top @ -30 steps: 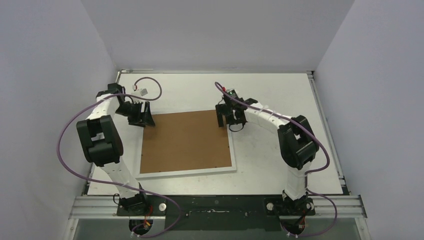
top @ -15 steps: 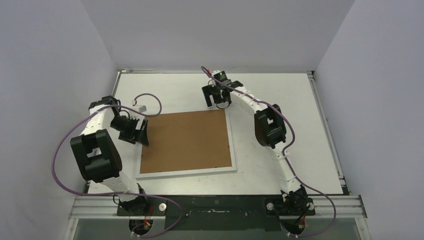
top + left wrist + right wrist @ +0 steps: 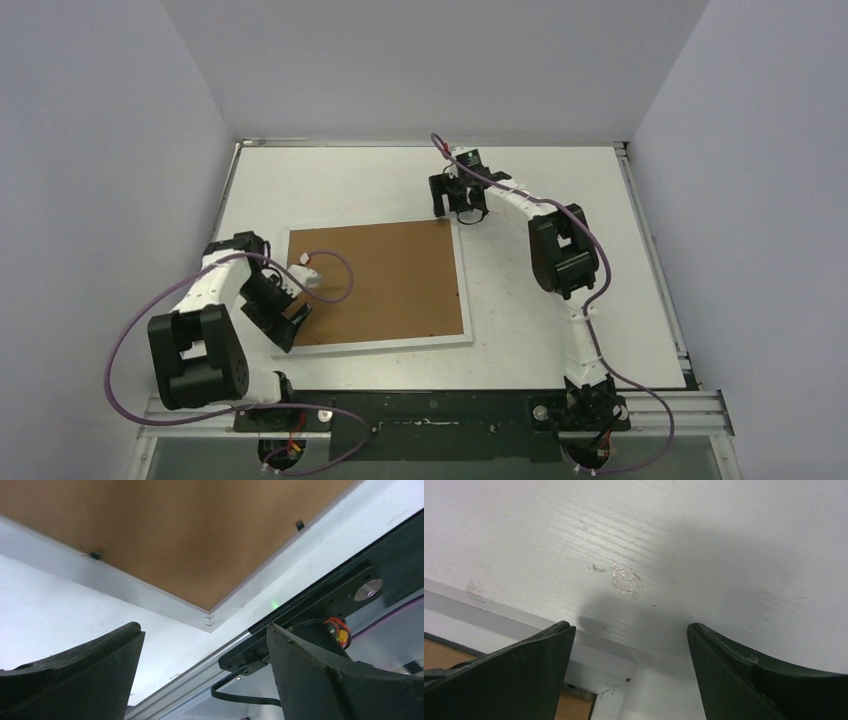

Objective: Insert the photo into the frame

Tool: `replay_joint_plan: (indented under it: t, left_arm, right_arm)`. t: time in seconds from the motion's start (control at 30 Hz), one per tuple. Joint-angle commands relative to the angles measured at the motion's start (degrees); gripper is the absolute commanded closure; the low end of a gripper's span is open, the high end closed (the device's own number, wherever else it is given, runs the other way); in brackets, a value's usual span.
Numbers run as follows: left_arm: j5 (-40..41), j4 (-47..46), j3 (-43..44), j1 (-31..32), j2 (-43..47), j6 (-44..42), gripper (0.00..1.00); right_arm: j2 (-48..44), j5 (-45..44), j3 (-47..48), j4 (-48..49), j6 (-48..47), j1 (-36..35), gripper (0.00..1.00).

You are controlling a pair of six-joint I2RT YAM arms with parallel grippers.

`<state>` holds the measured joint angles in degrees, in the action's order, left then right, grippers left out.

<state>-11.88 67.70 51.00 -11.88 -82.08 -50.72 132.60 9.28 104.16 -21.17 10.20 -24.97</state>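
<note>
The frame lies back-up on the desk, nearer its left and near edges. Only its flat brown board and thin white rim show, and the photo cannot be seen in any view. The left claw stands wide open and empty at the frame's near left corner, while the right claw, likewise spread and empty, hangs just beyond its far right corner over scuffed white desk.
</note>
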Motion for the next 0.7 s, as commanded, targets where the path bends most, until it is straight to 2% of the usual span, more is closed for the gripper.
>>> replay_joint_plan:
  t: [0.0, 0.27, 0.43, 0.53, 0.67]
  left_arm:
    - [5.6, -2.5, -3.3, 3.6, 6.4, -6.3, 0.06]
    - [13.8, -12.1, -13.9, 12.7, 16.5, -5.9, 0.03]
    - [17.2, -19.3, -16.6, 14.7, 16.3, -3.9, 0.03]
    - [20.6, -26.6, -16.9, 14.7, 14.5, -2.1, 0.03]
    - [26.0, -37.7, -14.3, 14.4, 9.6, 0.2, 0.04]
  right_arm:
    - [-2.6, -0.3, -3.0, -0.6, 1.8, 0.9, 0.14]
    - [1.0, -2.5, 5.6, -1.1, 1.7, 1.2, 0.10]
    - [5.0, 3.8, 12.1, -0.5, 2.0, 0.5, 0.10]
    - [3.9, 7.5, 7.6, 2.0, 2.1, 0.1, 0.12]
    - [-1.7, 10.0, -4.8, 6.2, 2.5, 0.0, 0.16]
